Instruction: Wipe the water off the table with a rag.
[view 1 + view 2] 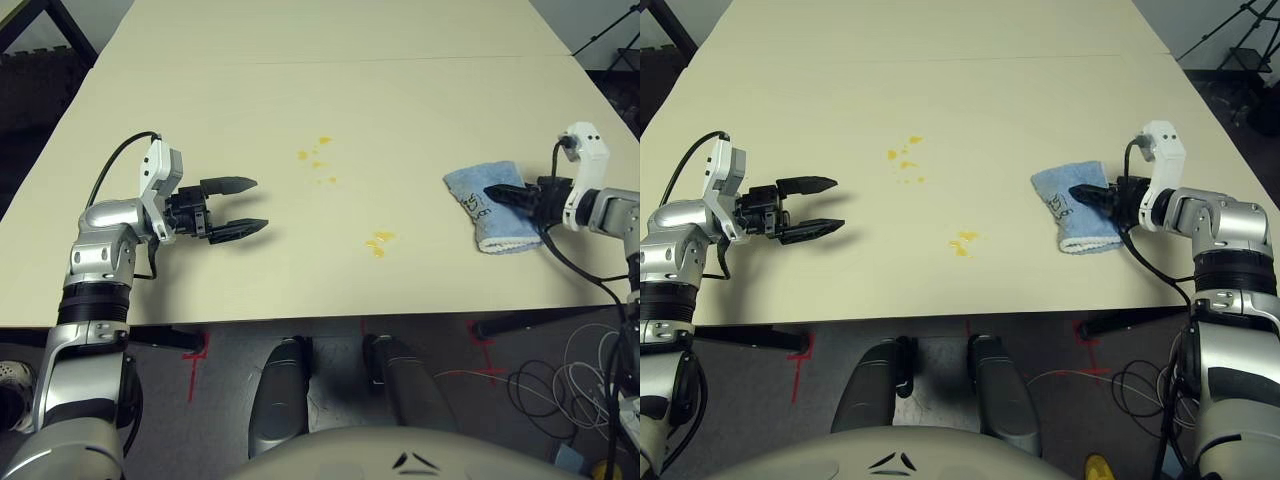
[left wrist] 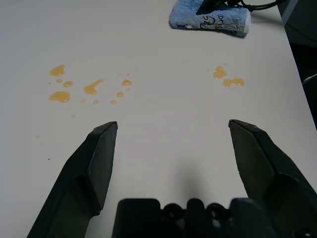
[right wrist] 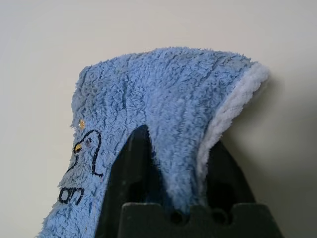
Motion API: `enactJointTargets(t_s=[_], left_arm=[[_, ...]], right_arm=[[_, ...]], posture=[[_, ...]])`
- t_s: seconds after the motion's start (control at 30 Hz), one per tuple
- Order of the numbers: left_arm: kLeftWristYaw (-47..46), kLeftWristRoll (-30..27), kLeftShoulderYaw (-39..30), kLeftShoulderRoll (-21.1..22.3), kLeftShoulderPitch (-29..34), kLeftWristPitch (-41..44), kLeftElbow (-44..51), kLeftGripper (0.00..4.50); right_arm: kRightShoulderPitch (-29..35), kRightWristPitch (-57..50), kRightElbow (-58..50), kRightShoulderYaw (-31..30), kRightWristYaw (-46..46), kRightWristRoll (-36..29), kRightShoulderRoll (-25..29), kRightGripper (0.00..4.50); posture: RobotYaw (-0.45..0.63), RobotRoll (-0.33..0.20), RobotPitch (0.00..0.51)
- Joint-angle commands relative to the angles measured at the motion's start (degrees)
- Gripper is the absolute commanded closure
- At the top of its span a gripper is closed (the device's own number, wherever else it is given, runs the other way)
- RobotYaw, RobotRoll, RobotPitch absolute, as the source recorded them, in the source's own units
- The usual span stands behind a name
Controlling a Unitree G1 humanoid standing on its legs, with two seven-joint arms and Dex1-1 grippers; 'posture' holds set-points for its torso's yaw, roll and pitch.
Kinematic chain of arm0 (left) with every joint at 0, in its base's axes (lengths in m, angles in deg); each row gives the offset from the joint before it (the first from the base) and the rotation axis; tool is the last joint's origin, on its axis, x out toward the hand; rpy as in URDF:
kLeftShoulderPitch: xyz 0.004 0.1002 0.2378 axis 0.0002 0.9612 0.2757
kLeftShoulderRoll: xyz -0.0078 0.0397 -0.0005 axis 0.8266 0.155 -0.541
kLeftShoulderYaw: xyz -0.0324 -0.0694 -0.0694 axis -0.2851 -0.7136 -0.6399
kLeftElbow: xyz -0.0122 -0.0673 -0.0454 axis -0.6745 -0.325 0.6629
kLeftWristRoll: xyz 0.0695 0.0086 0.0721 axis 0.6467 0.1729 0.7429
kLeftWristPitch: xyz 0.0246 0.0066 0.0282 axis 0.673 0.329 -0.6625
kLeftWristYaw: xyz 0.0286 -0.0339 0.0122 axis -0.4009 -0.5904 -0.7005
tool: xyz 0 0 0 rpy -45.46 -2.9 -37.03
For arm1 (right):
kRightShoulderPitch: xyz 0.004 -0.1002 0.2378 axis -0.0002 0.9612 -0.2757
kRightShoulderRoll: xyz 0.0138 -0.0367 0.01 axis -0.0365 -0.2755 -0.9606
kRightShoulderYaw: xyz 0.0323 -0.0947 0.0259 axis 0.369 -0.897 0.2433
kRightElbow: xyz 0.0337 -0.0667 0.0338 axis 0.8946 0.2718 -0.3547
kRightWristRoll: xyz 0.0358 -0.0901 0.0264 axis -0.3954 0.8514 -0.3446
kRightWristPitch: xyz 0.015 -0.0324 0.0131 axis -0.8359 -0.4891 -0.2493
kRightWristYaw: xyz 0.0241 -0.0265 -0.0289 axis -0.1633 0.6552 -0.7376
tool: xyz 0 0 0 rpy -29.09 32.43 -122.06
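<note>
My right hand (image 1: 1085, 195) is closing on rag (image 1: 1072, 208), fingers around blue fold, rag resting on surface (image 1: 970, 100) on right side of water (image 1: 963, 242). Two droplet clusters of water lie between rag and my left hand (image 1: 240, 205). Left hand gapes wide, holding nothing, just above surface, well apart from rag

We see silver jointed forearms, white wrist housings trailing black cables, and each tool, left tool (image 1: 243, 205) and right tool (image 1: 494, 193), ending in two tapered black fingers.
</note>
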Motion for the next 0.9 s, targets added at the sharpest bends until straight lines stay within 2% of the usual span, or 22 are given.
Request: enactJointTargets(t_s=[0.03,0.07,0.1,0.23,0.4,0.57,0.9], left_arm=[[0.49,0.45,0.60,1.17,-0.49,0.19,0.13,0.00],[0.61,0.66,0.64,1.43,-0.54,-0.06,-0.12,0.00],[0.69,0.79,0.67,1.64,-0.54,-0.24,-0.26,0.00],[2.33,1.66,1.45,2.96,0.45,-2.68,-0.18,0.00],[2.32,0.96,1.09,3.51,0.98,-2.07,0.50,0.00],[2.51,0.37,0.92,4.33,1.64,-1.28,1.94,0.00],[1.88,-0.64,-0.25,5.90,4.75,-0.29,5.16,0.00]], right_arm=[[2.33,-2.73,-0.78,-1.61,-0.96,-0.65,-0.87,3.96],[1.93,-4.46,-3.32,-0.50,-1.56,-2.50,-0.75,4.32],[1.74,-5.82,-5.32,0.32,-1.92,-3.91,-0.68,4.49],[0.82,-16.59,-17.33,5.00,-1.12,-12.81,-1.86,4.49],[3.12,-25.20,-30.21,5.12,3.40,-18.46,-5.66,4.49],[6.00,-26.18,-35.93,0.35,9.32,-17.84,-12.04,4.49],[9.50,-22.97,-33.05,-7.83,14.37,-13.98,-17.05,4.49]], posture=[[0.14,0.000,0.213],[0.14,0.000,0.214],[0.14,0.000,0.215],[0.15,0.000,0.217],[0.15,0.000,0.224],[0.17,0.000,0.229],[0.20,0.000,0.234]])
